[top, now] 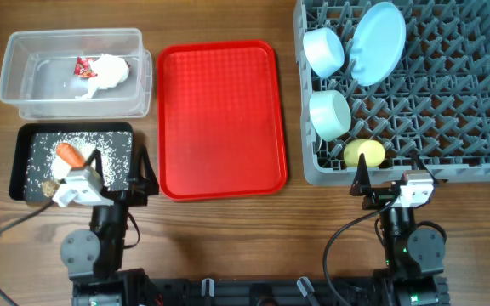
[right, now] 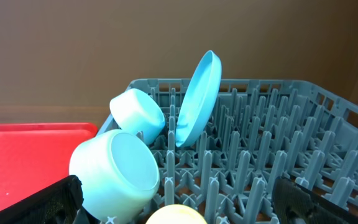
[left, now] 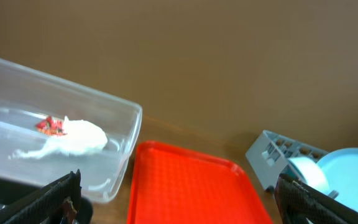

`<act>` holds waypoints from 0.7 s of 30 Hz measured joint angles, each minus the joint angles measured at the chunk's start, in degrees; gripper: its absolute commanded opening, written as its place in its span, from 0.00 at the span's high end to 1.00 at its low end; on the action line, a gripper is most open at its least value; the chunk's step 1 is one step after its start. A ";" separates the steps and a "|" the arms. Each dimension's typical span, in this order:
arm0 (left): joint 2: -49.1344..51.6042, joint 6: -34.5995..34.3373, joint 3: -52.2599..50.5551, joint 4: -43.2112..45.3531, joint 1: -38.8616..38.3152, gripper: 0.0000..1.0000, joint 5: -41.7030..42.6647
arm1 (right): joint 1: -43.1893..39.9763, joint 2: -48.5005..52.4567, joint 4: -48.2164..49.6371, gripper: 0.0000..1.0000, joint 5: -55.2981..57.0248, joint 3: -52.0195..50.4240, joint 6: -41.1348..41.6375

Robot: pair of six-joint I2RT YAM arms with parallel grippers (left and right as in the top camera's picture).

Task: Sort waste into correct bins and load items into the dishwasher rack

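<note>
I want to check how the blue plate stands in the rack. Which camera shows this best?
The right wrist view: the plate stands on edge, leaning, between pegs of the rack. Overhead shows its round face; the left wrist view catches part of it at the picture's corner.

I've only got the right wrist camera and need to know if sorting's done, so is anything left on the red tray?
Observer: No, overhead shows the red tray bare.
Operator: Where's the waste?
Observer: A white tissue and a red wrapper lie in the clear bin, left of the tray.
Operator: Any food scraps?
Observer: A carrot piece lies in the black bin, among white grains.
</note>
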 measured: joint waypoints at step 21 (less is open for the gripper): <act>-6.93 0.00 -8.98 1.57 0.00 0.00 -3.02 | 0.00 0.00 0.02 0.01 0.00 0.00 0.02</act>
